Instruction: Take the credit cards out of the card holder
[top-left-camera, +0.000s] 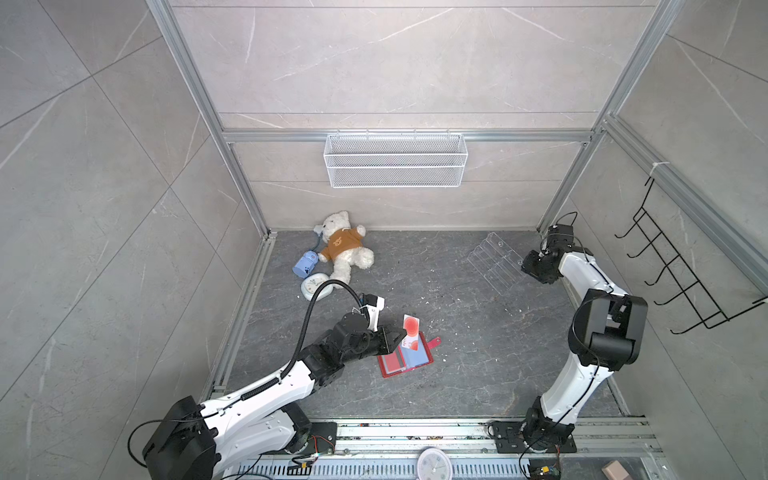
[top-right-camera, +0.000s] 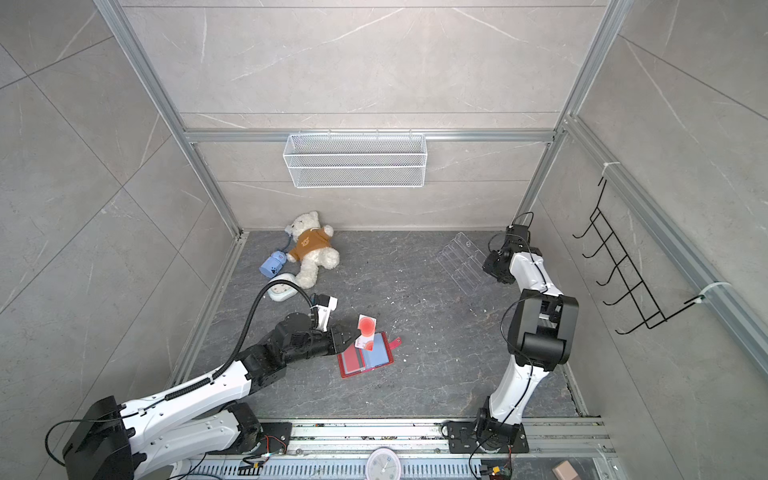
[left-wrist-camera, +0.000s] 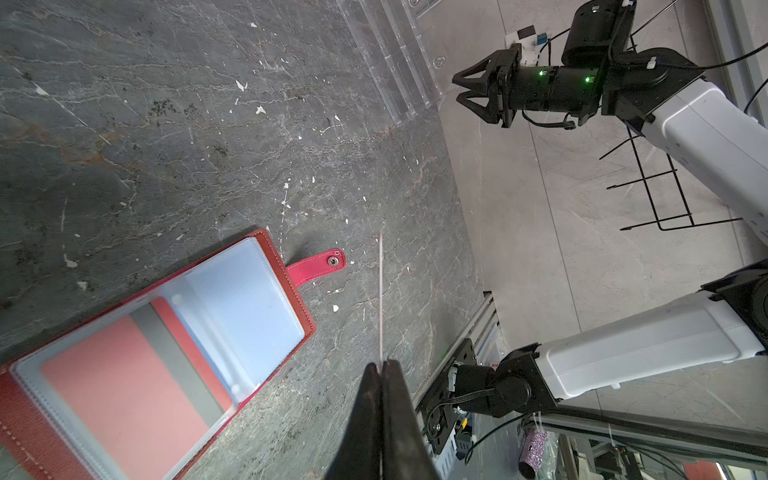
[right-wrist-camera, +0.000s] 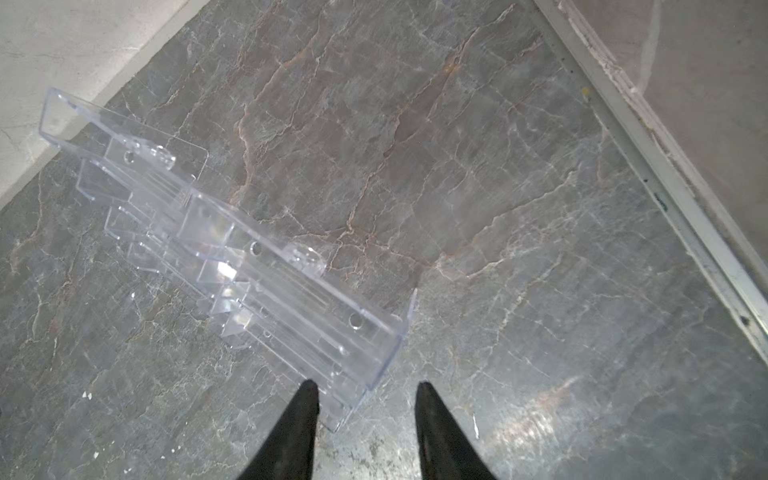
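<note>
Near-centre on the tabletop, slightly left: card holder lies open and flat, snap tab sticking out to the right. L gripper comes in from the left and is pinched tight on a credit card. Card is raised clear of the holder, by its left edge. L wrist view shows it edge-on, a hairline between the fingers. R gripper sits far right by the clear acrylic rack, jaws apart, nothing clamped. Rack's end lies between the tips in R wrist view, contact unclear.

Handling, my guess: card = light, thin, stiff-ish w/ some flex, slick plastic. Pinch a short edge w/ decent overlap or it'll pivot/slip. Holder = soft, light, prob drags along when a card is pulled from a sleeve, so pin it at spine or cover.

Counts:
- holder x1, rack x1, grippers x2
- cards: 1 def in grip
- the white/red piece over the holder is that same card, not a separate one
- sleeves: no white card seen inside in L wrist view
</note>
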